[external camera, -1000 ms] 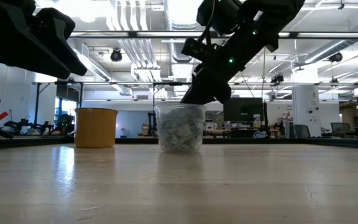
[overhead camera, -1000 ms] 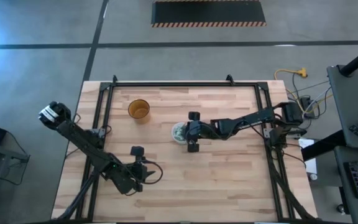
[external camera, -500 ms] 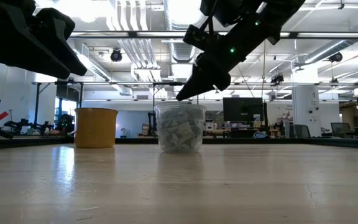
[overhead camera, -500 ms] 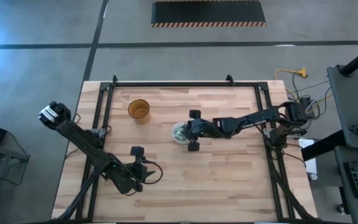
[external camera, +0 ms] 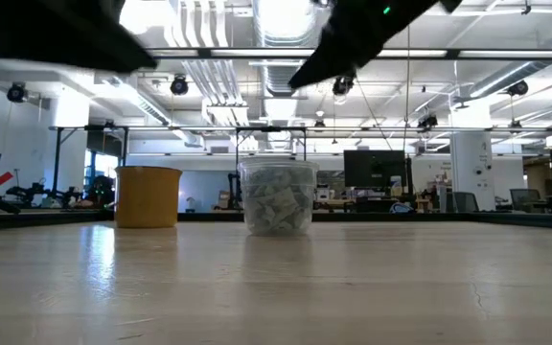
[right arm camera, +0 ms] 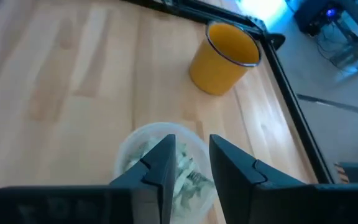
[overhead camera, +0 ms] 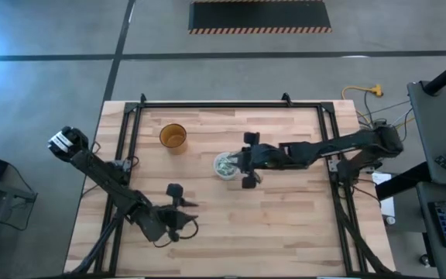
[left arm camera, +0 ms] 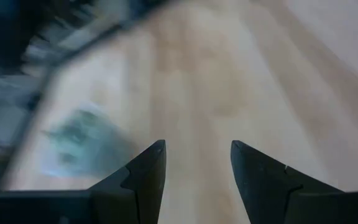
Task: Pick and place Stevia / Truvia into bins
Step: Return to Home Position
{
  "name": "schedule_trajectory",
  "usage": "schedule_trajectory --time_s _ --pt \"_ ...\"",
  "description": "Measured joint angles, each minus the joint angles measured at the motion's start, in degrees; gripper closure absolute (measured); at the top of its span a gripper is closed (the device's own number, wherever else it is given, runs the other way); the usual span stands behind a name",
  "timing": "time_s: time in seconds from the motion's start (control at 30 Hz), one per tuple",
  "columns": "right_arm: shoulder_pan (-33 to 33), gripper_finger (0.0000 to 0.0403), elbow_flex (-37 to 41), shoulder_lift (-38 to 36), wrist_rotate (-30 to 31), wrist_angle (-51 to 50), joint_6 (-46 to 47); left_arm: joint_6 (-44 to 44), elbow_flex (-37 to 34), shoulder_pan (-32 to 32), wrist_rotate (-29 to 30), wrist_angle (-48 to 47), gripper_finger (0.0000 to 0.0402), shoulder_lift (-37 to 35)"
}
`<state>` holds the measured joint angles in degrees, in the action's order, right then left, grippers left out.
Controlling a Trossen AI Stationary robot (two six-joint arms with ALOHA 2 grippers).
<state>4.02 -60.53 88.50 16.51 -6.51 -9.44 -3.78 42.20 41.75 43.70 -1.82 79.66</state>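
The wooden table [overhead camera: 285,225] was pretty bare apart from two cups. The right arm [overhead camera: 316,149] reached across to the middle, and the right end effector [overhead camera: 240,161] hung above and just beside the clear cup [overhead camera: 224,165], fingers a narrow gap apart with nothing in them. The left end effector [overhead camera: 183,212] hovered over bare wood on the left side, well apart from both cups, partly open and empty too. The amber cup [overhead camera: 173,136] sat toward the back left. The sachets [external camera: 278,203] were piled inside the clear cup, none loose on the table that I could spot. Main worry imo: if the right arm dipped while pulling home, a finger could clip the rim and tip that light cup, dumping the lot.
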Motion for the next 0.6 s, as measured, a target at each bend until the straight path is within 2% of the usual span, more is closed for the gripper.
schedule_trajectory --time_s 0.03,0.1,0.2,0.27,0.33,0.37,0.5,0.53,0.6 --pt "0.6 0.0314 0.1 -1.5 0.0 -1.2 0.1 2.2 -0.1 -0.4 3.2 2.1 0.0237 0.0" --pt "1.9 0.0314 0.4 -4.4 0.0 -2.9 0.1 5.3 -0.1 -1.6 13.3 6.4 0.0237 -0.3" --pt "3.6 0.0317 0.8 -9.1 0.0 -5.7 1.0 5.7 -0.1 -3.0 27.4 12.4 0.0237 -0.5" --pt "4.1 0.0321 0.8 -11.9 0.0 -8.0 2.3 8.9 -0.2 -4.5 29.6 15.3 0.0237 -1.1" --pt "4.3 0.0324 0.8 -14.6 0.0 -10.1 2.7 15.1 -0.2 -6.8 23.5 18.5 0.0237 -2.4" --pt "4.4 0.0326 0.8 -16.0 0.0 -11.3 3.4 17.8 -0.3 -8.2 18.3 20.3 0.0237 -2.8" --pt "4.4 0.033 1.1 -20.6 -0.1 -16.2 9.9 26.0 -0.2 -14.9 -9.1 27.5 0.0237 -3.9" --pt "4.4 0.033 1.4 -21.5 -0.1 -17.3 10.6 27.2 -0.1 -16.6 -14.6 29.3 0.0237 -4.0" --pt "4.4 0.0329 2.0 -23.0 -0.1 -17.9 10.9 28.5 0.0 -20.0 -20.8 32.8 0.0237 -4.2"
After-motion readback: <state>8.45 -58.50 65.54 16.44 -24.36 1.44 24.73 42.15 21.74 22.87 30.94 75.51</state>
